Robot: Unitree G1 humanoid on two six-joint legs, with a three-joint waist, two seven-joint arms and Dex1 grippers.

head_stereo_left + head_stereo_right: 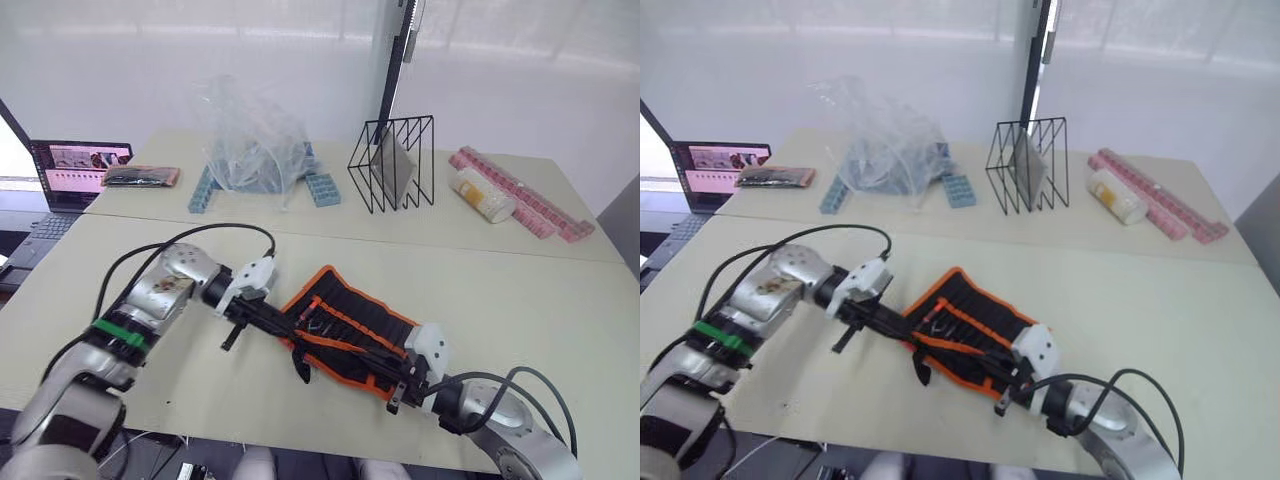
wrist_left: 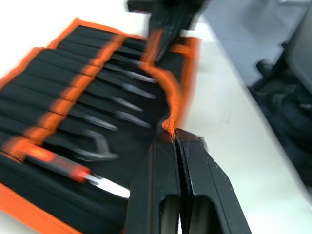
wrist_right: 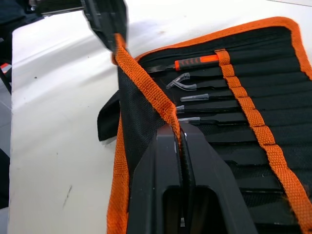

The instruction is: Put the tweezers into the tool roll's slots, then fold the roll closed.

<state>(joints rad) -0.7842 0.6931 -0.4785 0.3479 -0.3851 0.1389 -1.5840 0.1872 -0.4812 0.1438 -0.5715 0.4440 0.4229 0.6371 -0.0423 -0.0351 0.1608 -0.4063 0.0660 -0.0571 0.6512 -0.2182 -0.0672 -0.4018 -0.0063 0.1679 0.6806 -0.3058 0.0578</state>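
You had the tool roll (image 1: 345, 325) lying open on the near table (image 1: 520, 300), the tweezers (image 3: 197, 97) already seated in the slots (image 3: 243, 105). Both the left gripper (image 2: 176, 141) and the right gripper (image 3: 179, 130) were clamped on the roll's near orange edge (one toward each end). Judged limp and light, it should fold best from that stiffer binding.
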